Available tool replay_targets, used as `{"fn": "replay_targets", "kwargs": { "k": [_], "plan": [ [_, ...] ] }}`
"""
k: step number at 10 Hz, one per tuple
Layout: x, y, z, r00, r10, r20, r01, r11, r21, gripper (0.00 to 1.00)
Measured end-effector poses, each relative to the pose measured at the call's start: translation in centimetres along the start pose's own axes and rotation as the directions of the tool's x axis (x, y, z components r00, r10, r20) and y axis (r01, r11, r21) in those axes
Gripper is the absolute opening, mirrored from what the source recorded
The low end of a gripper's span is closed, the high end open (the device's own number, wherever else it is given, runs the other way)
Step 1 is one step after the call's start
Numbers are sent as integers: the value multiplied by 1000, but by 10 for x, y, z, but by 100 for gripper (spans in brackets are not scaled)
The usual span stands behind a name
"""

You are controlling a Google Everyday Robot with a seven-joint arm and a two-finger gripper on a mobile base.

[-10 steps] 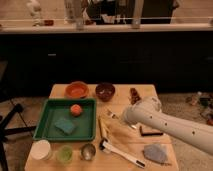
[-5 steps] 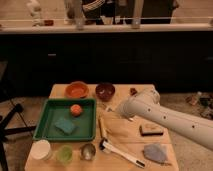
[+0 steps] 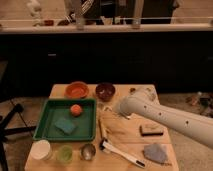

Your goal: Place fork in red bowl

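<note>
The red bowl (image 3: 76,90) is shallow and orange-red and stands at the table's far left, beside a dark maroon bowl (image 3: 105,90). A slim silver fork (image 3: 110,108) seems to be in the air just in front of the maroon bowl. My white arm reaches in from the right. Its gripper (image 3: 119,110) is at the arm's tip, low over the table, with the fork at its fingertips, right of the red bowl. The gripper is shut and seems to hold the fork.
A green tray (image 3: 50,131) on the left holds an orange ball (image 3: 75,110) and a blue sponge (image 3: 66,126). A yellow stick (image 3: 102,129), a white-handled utensil (image 3: 122,153), a brown block (image 3: 151,130), a grey-blue lump (image 3: 155,152) and three cups (image 3: 65,152) lie near the front.
The arm's end has moved back from the middle of the table towards the far side near the maroon bowl. The bowls, tray and other items on the table have not moved.
</note>
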Motion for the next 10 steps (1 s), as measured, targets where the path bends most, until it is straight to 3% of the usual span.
{"fn": "replay_targets", "kwargs": {
  "k": [5,10],
  "plan": [
    [-3,-1,0,1000,-13,8,13,1000,6,0],
    [-61,-17,2,985,-168,41,167,986,26,0]
  ]
}}
